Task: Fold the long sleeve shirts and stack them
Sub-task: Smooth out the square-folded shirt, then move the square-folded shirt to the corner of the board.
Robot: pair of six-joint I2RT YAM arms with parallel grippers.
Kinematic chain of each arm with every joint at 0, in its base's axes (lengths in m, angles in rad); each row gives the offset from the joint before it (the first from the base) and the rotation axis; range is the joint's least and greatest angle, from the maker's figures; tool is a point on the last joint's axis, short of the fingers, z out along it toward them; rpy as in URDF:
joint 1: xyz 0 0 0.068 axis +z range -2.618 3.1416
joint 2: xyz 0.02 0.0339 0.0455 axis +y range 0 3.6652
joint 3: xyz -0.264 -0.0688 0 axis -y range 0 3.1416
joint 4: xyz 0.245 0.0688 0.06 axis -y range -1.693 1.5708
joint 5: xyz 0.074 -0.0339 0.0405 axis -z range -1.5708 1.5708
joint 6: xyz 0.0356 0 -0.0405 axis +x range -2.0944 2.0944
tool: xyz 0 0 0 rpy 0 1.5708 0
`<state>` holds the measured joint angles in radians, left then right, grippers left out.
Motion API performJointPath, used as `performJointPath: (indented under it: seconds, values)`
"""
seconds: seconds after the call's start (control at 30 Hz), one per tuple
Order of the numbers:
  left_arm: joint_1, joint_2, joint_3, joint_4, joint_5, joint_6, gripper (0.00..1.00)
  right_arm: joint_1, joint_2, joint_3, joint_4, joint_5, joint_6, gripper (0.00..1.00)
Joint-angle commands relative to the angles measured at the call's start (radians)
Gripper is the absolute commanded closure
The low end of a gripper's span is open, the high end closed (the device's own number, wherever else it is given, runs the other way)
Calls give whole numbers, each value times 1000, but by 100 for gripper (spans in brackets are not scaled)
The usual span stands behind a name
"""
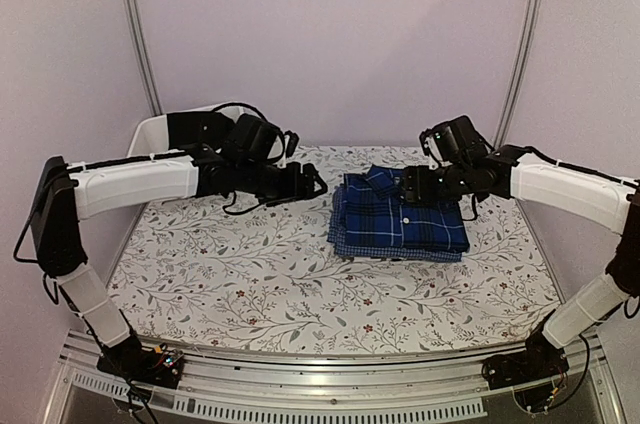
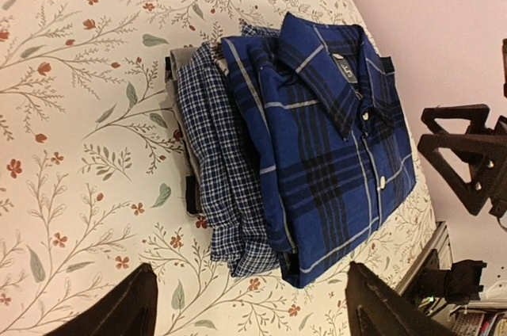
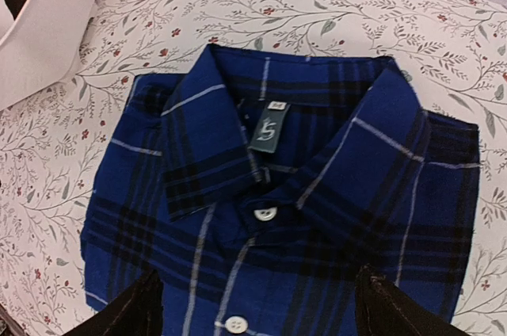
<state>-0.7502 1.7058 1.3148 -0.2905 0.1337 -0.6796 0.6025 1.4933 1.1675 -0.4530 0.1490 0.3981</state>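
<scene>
At least three folded long sleeve shirts lie stacked at the table's back middle. The navy and royal-blue plaid shirt [image 1: 405, 216] [image 2: 333, 146] [image 3: 285, 193] is on top, collar up and buttoned. Beneath it the lighter fine-checked shirt [image 1: 344, 244] [image 2: 222, 169] shows along the stack's left and front edges. My left gripper [image 1: 319, 184] [image 2: 249, 316] hovers just left of the stack, open, with only tablecloth between its fingers. My right gripper [image 1: 406, 188] [image 3: 261, 316] hangs over the plaid shirt's collar end, open and holding nothing.
A white bin [image 1: 150, 134] [image 3: 40, 27] stands at the back left corner behind the left arm. The floral tablecloth [image 1: 250, 274] covers the table. Metal frame posts [image 1: 135, 24] rise at the back corners.
</scene>
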Motion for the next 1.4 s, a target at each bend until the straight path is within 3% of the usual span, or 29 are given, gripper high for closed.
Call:
performJointPath:
  seconds: [0.0,0.17,0.57,0.83,1.37]
  values:
    - [20,-96,-55,19,-49,30,13,124,0,45,-27,29,43,13]
    - [31,-177,-113,8,-80,33,1,254,76,98,-26,27,90,3]
    - [47,-307,-180,-33,-112,38,0,457,284,198,-10,-48,209,1]
    - [58,-348,-203,-46,-111,46,0,491,407,225,50,-124,298,1]
    - [74,-385,-235,-57,-108,40,0,473,598,284,123,-29,329,1]
